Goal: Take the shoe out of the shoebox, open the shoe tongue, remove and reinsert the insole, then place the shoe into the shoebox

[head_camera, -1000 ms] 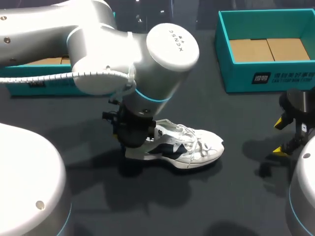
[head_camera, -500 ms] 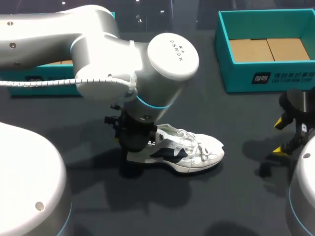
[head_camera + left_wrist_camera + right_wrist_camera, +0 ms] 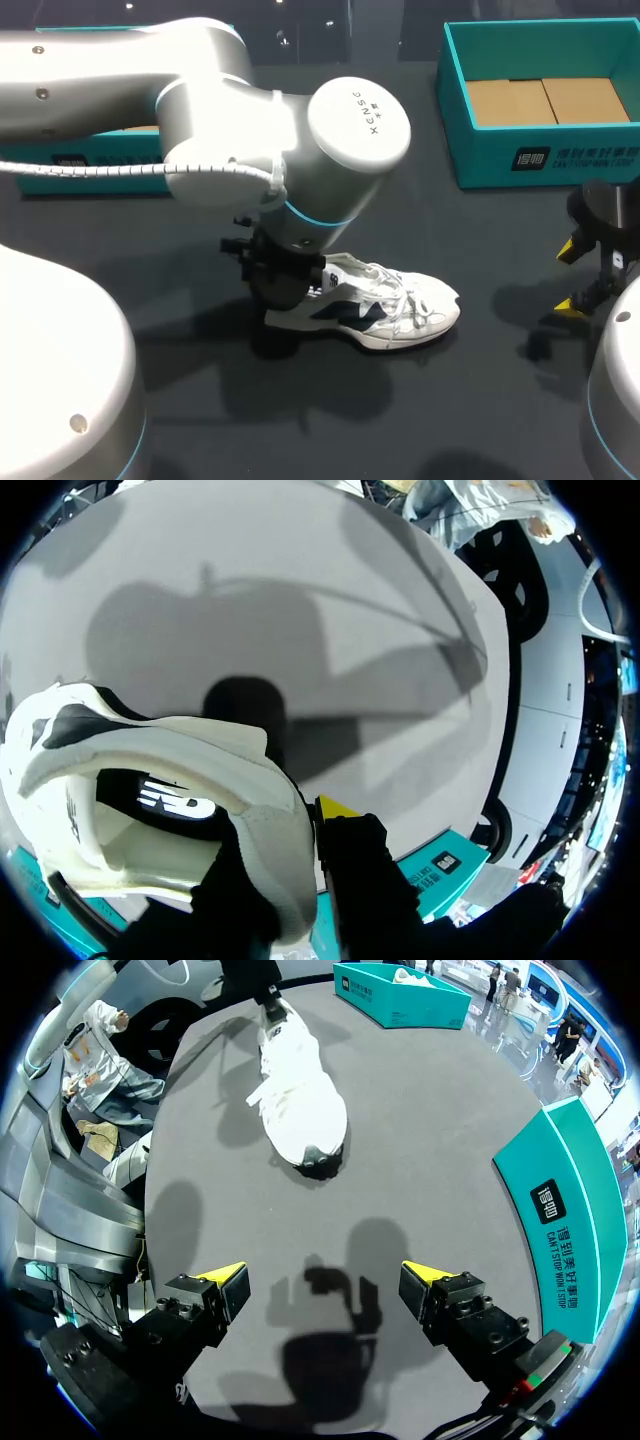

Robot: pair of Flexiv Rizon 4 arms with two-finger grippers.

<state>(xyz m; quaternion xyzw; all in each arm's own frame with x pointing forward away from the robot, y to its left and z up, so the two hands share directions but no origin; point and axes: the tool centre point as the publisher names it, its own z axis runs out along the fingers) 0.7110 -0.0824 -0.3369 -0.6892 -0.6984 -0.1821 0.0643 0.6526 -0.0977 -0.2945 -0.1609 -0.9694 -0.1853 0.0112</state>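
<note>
Dark table (image 3: 480, 400), white shoe (image 3: 385, 305) mid-table, teal shoebox (image 3: 540, 150) far right, second teal box (image 3: 90, 170) far left.

We see a dark grey matte desk (image 3: 500, 390) spreading flat from the near edge to the far one. Light comes from overhead and lays soft shadows (image 3: 300, 385) on it, one broad patch near the middle, a smaller one at the right.

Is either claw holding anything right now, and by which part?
The left claw grips the shoe by its heel collar; the right claw is open and empty.
</note>
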